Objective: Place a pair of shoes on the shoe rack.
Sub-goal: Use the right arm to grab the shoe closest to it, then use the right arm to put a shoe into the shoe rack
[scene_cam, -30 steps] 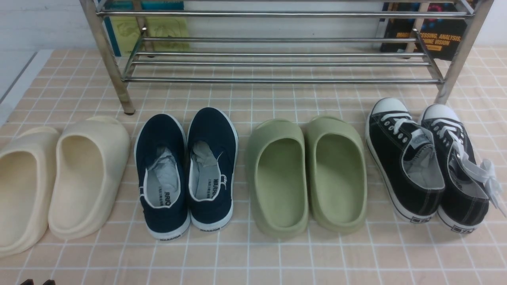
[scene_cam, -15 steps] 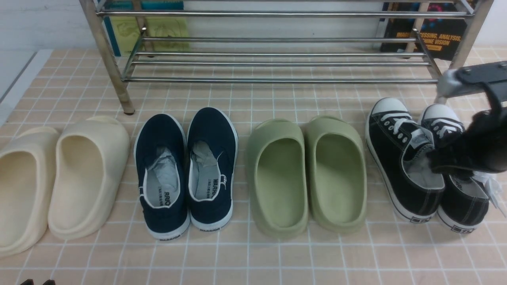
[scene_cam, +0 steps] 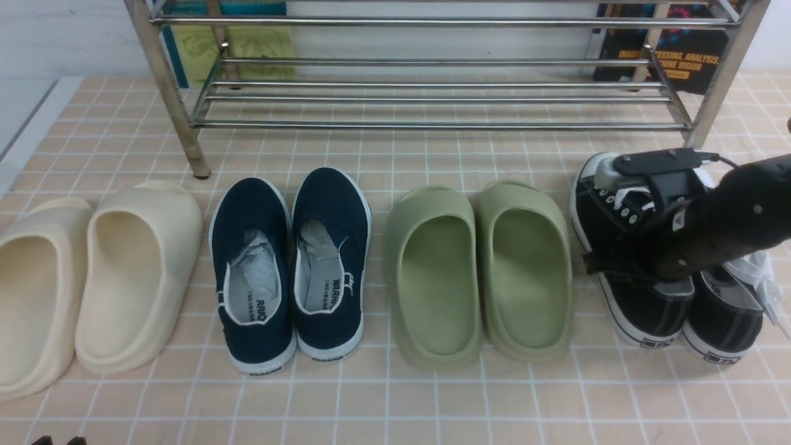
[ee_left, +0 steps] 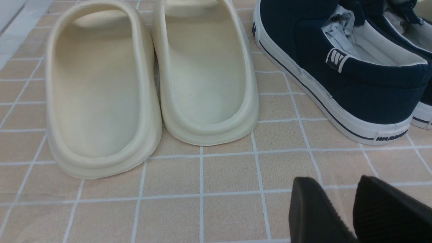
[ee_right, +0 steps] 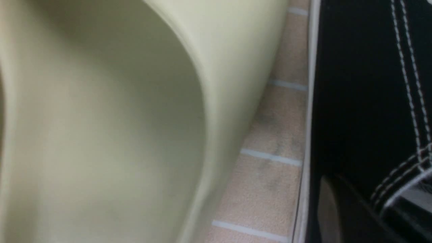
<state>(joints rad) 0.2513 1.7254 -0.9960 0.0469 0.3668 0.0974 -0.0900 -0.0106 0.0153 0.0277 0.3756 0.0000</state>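
Observation:
The two black canvas sneakers, the left one (scene_cam: pixel 646 309) and the right one (scene_cam: pixel 723 315), stand side by side at the right, in front of the silver shoe rack (scene_cam: pixel 432 126). My right arm reaches in from the right over them and hides their laces and openings. My right gripper (scene_cam: pixel 609 262) is at the left sneaker's outer side wall. In the right wrist view the gripper (ee_right: pixel 364 209) stands open astride that black wall (ee_right: pixel 357 101), one finger outside and one inside. My left gripper (ee_left: pixel 337 184) is slightly open and empty, low near the front edge (scene_cam: pixel 59 440).
Green foam slippers (scene_cam: pixel 476 272) lie just left of the sneakers and fill the right wrist view (ee_right: pixel 101 118). Navy slip-ons (scene_cam: pixel 290 266) and cream slippers (scene_cam: pixel 130 272) lie further left, both also in the left wrist view (ee_left: pixel 337 84) (ee_left: pixel 202 74). Books (scene_cam: pixel 680 55) stand behind the rack.
My right arm came into view from the right, then moved down and left onto the left black sneaker. The shoes and the left arm have not moved.

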